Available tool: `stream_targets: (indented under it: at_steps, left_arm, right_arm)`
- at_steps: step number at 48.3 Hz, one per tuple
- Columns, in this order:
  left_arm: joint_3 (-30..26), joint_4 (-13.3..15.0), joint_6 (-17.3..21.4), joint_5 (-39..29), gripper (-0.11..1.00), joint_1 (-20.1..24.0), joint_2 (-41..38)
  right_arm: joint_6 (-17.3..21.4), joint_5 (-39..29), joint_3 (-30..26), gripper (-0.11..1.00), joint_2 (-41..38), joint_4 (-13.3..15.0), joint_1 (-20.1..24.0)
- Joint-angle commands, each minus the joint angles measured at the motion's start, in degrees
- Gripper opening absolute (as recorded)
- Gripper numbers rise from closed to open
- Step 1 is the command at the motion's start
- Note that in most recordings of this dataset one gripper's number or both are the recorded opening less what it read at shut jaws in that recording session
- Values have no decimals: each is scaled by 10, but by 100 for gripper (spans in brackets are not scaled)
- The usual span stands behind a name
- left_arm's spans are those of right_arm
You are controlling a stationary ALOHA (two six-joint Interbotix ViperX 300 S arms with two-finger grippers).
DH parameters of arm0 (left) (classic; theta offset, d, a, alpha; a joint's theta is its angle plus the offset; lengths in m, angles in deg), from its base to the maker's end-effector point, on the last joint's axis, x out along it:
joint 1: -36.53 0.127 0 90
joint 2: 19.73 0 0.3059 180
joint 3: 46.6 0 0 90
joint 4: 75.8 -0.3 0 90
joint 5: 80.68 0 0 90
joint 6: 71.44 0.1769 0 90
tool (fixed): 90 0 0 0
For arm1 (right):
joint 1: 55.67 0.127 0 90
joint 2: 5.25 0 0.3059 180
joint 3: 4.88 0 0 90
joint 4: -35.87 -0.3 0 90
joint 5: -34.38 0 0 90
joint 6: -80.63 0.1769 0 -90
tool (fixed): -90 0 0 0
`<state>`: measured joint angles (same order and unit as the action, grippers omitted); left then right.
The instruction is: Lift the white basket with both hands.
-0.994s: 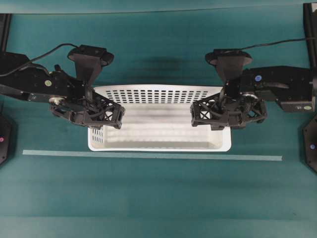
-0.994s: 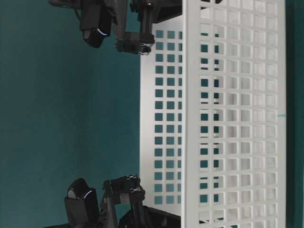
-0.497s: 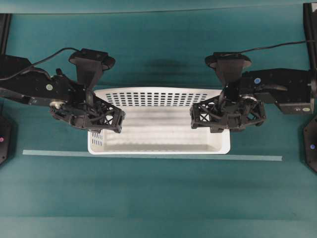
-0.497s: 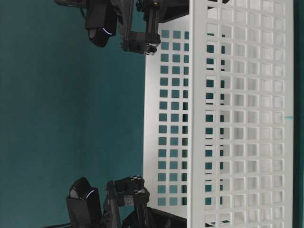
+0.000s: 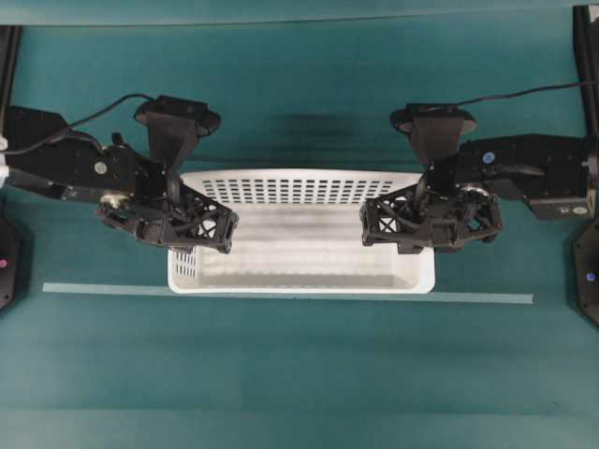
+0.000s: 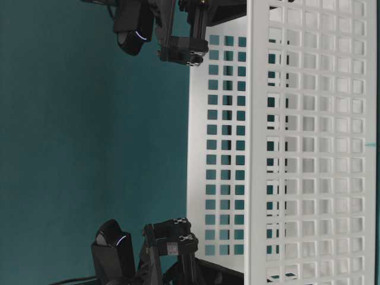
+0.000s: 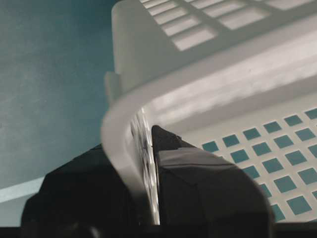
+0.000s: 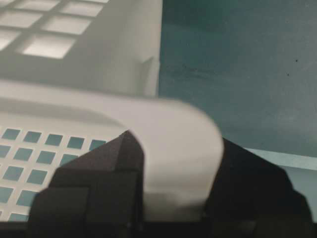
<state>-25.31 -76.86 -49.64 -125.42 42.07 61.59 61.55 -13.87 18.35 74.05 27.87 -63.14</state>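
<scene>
left pincer (image 7: pixel 148 198) clamps white basket (image 5: pixel 299 281) rim | right pincer (image 8: pixel 173 198) likewise

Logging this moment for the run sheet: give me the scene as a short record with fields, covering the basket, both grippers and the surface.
object: white basket, rectangular, slotted walls, nothing visible inside
left gripper: shut on the basket's left end wall, one finger inside, one outside
right gripper: shut on the basket's right end rim, fingers either side
surface: teal table
marking: pale tape line along the basket's near side
basket off the table: cannot tell from these views
</scene>
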Motion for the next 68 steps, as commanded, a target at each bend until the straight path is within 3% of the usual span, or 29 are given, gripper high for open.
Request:
stream_targets:
  at_steps: [1,16,40,48,53,58,62,64,68]
  left_arm:
    - [-8,-4,15,20,3,-11,-6]
    - [-6,-4,14,21,3,-12,-5]
    - [-1,-4,15,21,7,-11,-4]
    - [-1,-4,15,22,19,-11,-5]
    - [0,-4,16,23,37,-11,-4]
    - [5,-4,19,30,63,-11,-4]
    - [12,-4,20,37,82,-7,-3]
    - [15,-4,22,40,86,-6,-2]
    - [19,-4,24,44,82,-5,1]
  right_arm:
    - [-14,10,-6,20,-24,-1,24]
    - [-18,10,-5,20,-28,-25,25]
    - [-24,33,12,20,-21,-25,22]
    - [-31,70,19,20,-19,-25,23]
    - [-37,77,23,20,-17,-25,23]
    - [-35,78,24,31,-16,-25,22]
    - [-32,77,25,51,-16,-25,21]
    - [-30,76,25,62,-16,-25,22]
    - [-30,72,26,82,-16,-25,21]
